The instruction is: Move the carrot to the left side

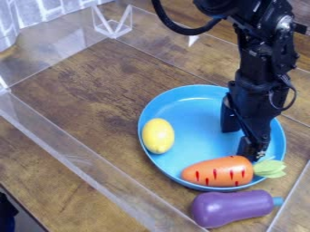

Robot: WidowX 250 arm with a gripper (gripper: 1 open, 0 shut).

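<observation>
The orange carrot [219, 170] with a yellow-green leafy top lies on its side at the front edge of the blue plate [194, 113]. My black gripper [253, 150] points down over the plate's right part, its tips just above the carrot's leafy end. Its fingers stand open with nothing between them. A yellow lemon [159, 136] rests on the plate's left part.
A purple eggplant [230, 208] lies on the wooden table just in front of the plate. Clear plastic walls [72, 145] run along the left and front of the table. A braced corner of the walls stands at the back left.
</observation>
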